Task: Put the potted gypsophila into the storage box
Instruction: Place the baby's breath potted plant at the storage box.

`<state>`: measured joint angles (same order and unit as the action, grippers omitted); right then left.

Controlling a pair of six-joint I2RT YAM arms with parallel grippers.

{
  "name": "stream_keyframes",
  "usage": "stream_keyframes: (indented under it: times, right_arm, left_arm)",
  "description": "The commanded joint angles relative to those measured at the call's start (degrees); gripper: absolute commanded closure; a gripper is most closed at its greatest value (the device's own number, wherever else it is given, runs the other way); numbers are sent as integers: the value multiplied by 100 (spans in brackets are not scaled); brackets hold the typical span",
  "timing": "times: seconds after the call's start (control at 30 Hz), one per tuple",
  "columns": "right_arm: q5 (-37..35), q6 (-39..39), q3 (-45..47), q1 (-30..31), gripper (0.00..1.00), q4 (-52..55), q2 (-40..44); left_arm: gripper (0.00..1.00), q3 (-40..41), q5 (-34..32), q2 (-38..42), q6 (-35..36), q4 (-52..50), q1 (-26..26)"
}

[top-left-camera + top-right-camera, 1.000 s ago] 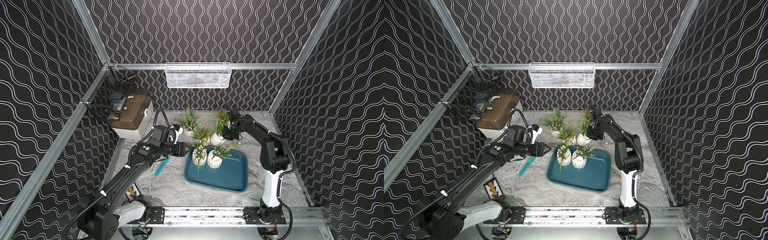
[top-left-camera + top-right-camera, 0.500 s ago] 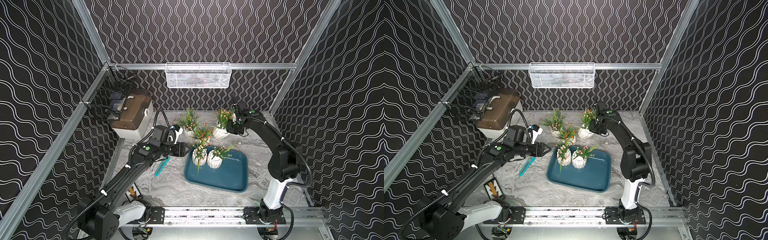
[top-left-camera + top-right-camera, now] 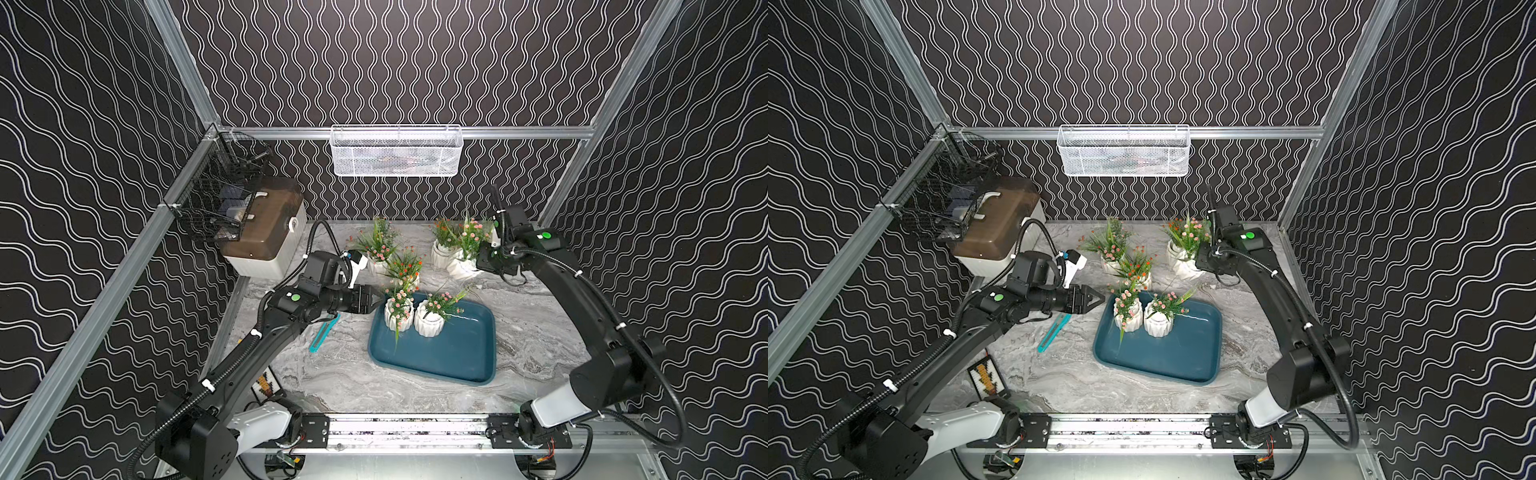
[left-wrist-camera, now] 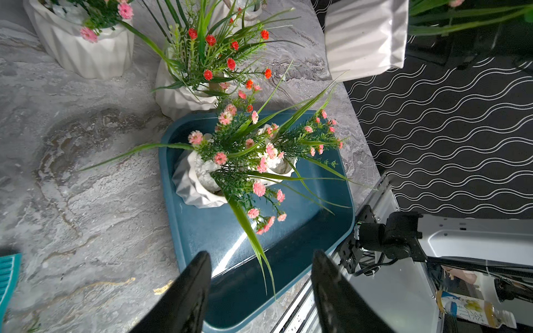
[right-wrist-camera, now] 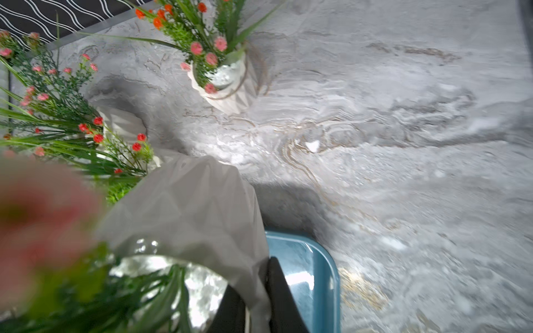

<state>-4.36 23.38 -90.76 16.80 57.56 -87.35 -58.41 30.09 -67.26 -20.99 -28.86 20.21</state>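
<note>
The storage box [image 3: 457, 357], a dark teal tray, lies mid-table and holds two potted gypsophila [image 3: 398, 316] [image 3: 430, 326] at its far left end. My right gripper [image 3: 478, 259] is shut on the rim of another white pot [image 3: 462, 266], tilted above the table behind the box; in the right wrist view its fingers [image 5: 277, 299] pinch that pot's wall [image 5: 190, 210] over the box's corner [image 5: 311, 259]. Three more pots [image 3: 377, 266] [image 3: 409, 277] [image 3: 439, 252] stand on the table behind. My left gripper [image 3: 376, 301] hovers open and empty at the box's left edge [image 4: 190, 230].
A white box with a brown lid [image 3: 266, 232] sits at the back left under a black wire basket [image 3: 224, 195]. A white mesh basket [image 3: 395, 151] hangs on the back wall. A teal clip [image 3: 324, 332] and a small patterned card [image 3: 266, 384] lie left of the tray.
My right gripper has carried its pot up off the table and to the right, away from the other pots. The left arm has not moved.
</note>
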Motion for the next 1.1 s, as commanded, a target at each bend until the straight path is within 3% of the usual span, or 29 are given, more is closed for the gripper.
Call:
stream_keyframes:
  times: [0.0,0.53,1.07]
  right_arm:
    - [-339,169,147,-14,100,89,288]
    - [-669,628,1145,-19,99,809,805]
    - [-966,654,1669,-23,99,1062,1423]
  left_arm:
    - [41,14,180,12,17,203,0]
    - [41,137,639,84,76,601,15]
    - [41,41,371,-173,271,487,43]
